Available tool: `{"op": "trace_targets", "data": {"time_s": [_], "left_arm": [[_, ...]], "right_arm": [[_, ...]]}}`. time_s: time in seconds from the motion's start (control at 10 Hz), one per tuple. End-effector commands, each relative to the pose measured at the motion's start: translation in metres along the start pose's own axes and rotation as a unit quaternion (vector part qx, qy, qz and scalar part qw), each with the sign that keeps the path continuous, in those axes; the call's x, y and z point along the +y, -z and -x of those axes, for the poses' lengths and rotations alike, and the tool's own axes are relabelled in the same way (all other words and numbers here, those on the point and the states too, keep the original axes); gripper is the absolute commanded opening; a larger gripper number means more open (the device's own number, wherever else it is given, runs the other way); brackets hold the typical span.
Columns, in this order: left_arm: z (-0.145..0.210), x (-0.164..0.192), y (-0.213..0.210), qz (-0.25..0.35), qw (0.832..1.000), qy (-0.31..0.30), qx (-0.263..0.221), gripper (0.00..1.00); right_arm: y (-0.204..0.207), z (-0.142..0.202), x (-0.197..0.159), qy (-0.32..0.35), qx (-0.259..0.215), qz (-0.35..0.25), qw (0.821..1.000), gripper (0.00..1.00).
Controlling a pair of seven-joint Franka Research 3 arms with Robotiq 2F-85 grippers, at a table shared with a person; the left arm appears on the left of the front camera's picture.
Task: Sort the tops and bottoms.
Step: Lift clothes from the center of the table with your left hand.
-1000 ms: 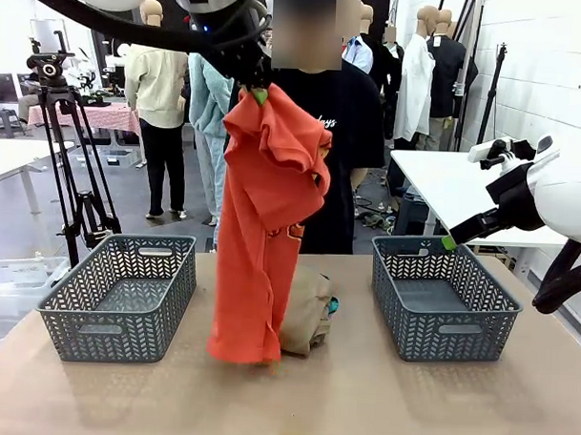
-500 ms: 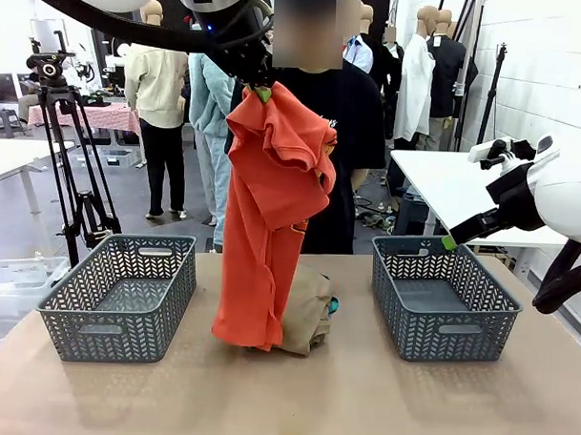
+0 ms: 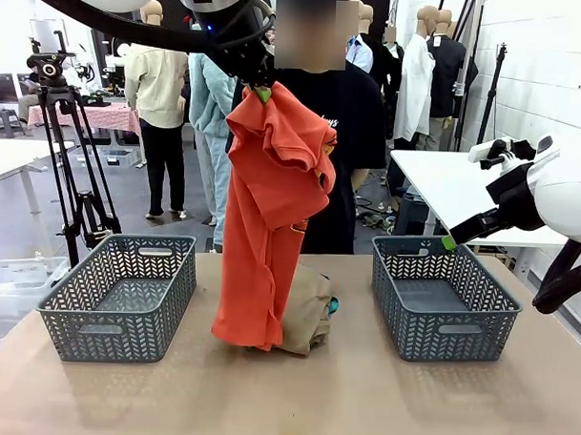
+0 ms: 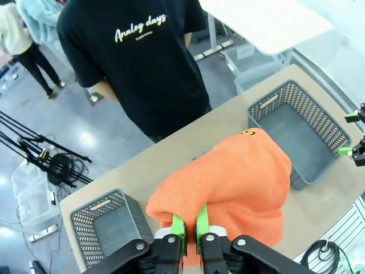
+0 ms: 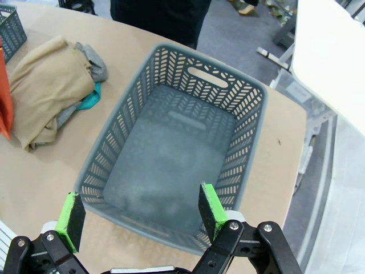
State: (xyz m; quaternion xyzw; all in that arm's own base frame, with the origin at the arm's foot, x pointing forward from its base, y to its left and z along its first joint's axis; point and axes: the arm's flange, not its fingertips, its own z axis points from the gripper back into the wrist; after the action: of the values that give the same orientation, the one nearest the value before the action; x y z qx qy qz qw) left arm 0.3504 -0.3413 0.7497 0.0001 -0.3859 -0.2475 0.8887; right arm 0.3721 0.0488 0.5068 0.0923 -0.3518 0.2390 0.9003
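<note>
Two grey plastic baskets stand on the brown table (image 3: 360,401), well apart: the left basket (image 3: 114,337) near the table's left side and the right basket (image 3: 439,335) near its right side. Both are bare inside.

Right gripper (image 5: 138,194): hangs above the right basket, pointing down into it. Its jaws are spread wide and nothing lies between the green pads.

Between the baskets, about mid-table, lies a small pile of garments. The tan T-shirt (image 3: 306,309) is on top and makes up most of the pile. A grey garment (image 5: 91,60) shows at its far edge, and a teal one (image 5: 88,100) shows from beneath on the side towards the right basket.

Orange-red T-shirt (image 3: 267,207): hangs in a long bunched column just in front of the pile, lifted high above the table. Its lower hem reaches down to about table level beside the tan T-shirt; whether it touches the tabletop cannot be told.

Left gripper (image 3: 260,90): at the top of that column, above mid-table. Its fingers are pressed nearly together, pinching a fold of the orange-red cloth, and the whole garment hangs from this grip.

Beyond the far edge of the table stands a person (image 3: 355,134) in a black T-shirt printed "Analog days", partly hidden behind the hanging garment.
</note>
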Motion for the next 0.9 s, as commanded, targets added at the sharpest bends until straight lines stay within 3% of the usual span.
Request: {"op": "trace_targets", "data": {"time_s": [0.0, 0.8], "left_arm": [[-0.0009, 0.0024, -0.0046, 0.0, 1.0, 0.0, -0.004, 0.0], [-0.0009, 0.0024, -0.0046, 0.0, 1.0, 0.0, -0.004, 0.0]], "right_arm": [[0.0028, 0.0003, -0.0013, 0.007, -0.004, -0.007, 1.0, 1.0], [0.0028, 0.0003, -0.0013, 0.007, -0.004, -0.007, 1.0, 1.0]]}}
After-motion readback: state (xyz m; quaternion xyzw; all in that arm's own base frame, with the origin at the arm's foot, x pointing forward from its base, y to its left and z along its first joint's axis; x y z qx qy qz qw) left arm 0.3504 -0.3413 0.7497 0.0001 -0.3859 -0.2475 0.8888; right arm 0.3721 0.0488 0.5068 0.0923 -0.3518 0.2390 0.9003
